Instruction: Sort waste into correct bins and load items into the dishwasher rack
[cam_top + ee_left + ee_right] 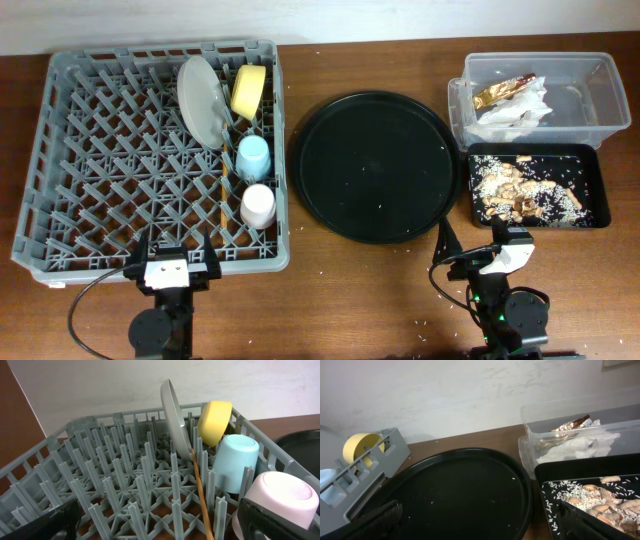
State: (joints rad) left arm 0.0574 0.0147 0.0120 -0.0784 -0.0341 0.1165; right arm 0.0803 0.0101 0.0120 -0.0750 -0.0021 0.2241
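The grey dishwasher rack (100, 150) holds the upright plate (203, 100), yellow bowl (248, 92), blue cup (254, 156), pink cup (258, 205) and chopsticks (226, 190) along its right side. The clear tub (600, 110) holds white napkins (515, 112) and the foil wrapper (503, 91). The shallow black tray (592, 175) holds food scraps and rice (520, 185). My left gripper (178, 248) is open and empty at the rack's front edge (160, 525). My right gripper (470, 245) is open and empty in front of the black tray (482, 522).
A large round black tray (375, 165) lies between the rack and the bins, with a few rice grains on it. Stray rice grains dot the brown table near the front. A pale wall stands behind the table.
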